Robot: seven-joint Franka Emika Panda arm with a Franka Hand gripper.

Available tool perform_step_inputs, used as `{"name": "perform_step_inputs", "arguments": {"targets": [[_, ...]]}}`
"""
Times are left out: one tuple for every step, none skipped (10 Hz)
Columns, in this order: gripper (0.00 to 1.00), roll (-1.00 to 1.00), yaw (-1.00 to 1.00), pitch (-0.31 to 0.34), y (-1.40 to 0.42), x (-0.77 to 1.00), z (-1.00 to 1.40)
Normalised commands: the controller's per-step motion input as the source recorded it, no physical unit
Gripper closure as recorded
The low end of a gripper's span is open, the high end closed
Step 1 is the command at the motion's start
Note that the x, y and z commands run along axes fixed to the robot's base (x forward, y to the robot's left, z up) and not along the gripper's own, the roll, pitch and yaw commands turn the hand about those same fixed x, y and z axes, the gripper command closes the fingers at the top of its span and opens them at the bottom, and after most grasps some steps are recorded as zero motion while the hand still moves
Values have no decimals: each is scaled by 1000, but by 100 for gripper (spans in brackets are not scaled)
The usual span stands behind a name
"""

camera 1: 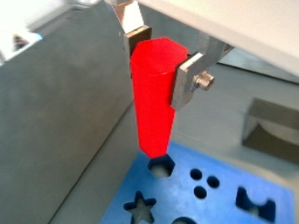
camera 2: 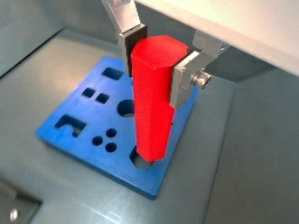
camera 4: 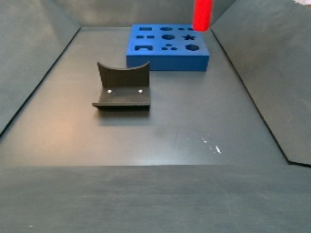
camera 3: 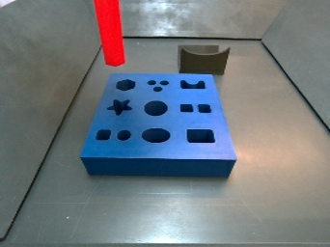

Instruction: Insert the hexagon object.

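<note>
My gripper point(camera 1: 162, 58) is shut on the hexagon object point(camera 1: 153, 105), a long red peg held upright by its upper end between the silver fingers point(camera 1: 187, 85). Both wrist views show this, and the grip also appears in the other one point(camera 2: 158, 63). The peg's lower end hangs over a hole point(camera 2: 142, 159) near a corner of the blue block point(camera 2: 82, 118), with a clear gap above it. In both side views only the peg shows point(camera 3: 108, 29) point(camera 4: 203, 13), above the corner of the blue block point(camera 3: 161, 145) point(camera 4: 170, 56). The gripper itself is cut off at the frame edge there.
The blue block has several shaped holes on its top. A dark grey curved block point(camera 3: 203, 58) point(camera 4: 122, 88) stands apart from it on the grey floor. Grey walls point(camera 3: 45, 116) close in the floor on the sides.
</note>
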Motion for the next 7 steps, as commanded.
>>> {"name": "perform_step_inputs", "arguments": {"targets": [[100, -60, -980, -29, 0, 117, -220], [100, -104, -743, -69, 60, 229, -314], [100, -67, -257, -63, 0, 140, -426], [100, -76, -83, -60, 0, 60, -434], [100, -91, -66, -29, 6, 57, -326], [100, -50, -6, 0, 6, 23, -194], [100, -27, 0, -3, 31, 3, -183]]}}
